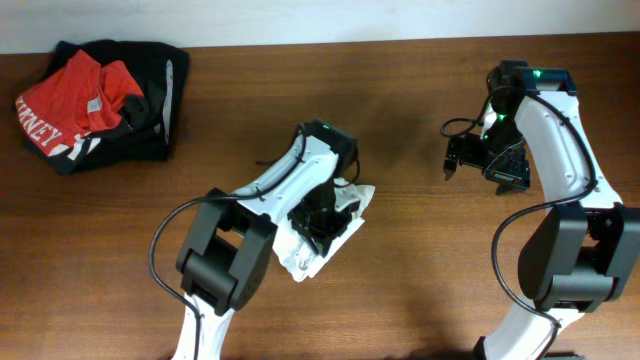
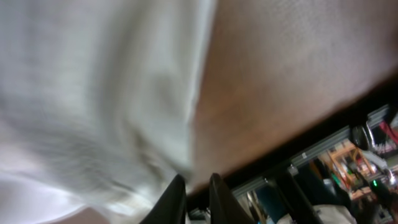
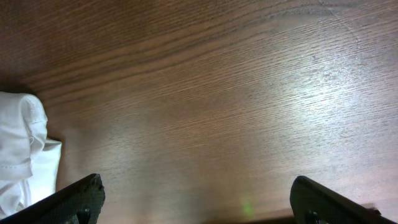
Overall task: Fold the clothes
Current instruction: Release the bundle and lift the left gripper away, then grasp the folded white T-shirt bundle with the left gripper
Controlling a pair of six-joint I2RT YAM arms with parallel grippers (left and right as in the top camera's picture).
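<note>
White T-shirt (image 1: pixel 352 203) bunched at ctr; L gripper (image 1: pixel 316 224) over it, slightly open; R gripper (image 1: pixel 482 160) at 3 o'clock, jaws wide apart.

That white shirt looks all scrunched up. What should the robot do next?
Probably keep working the white T-shirt with the left gripper: the right one hangs open over the wooden table, apart from the cloth, which lies bunched under the left gripper.
</note>
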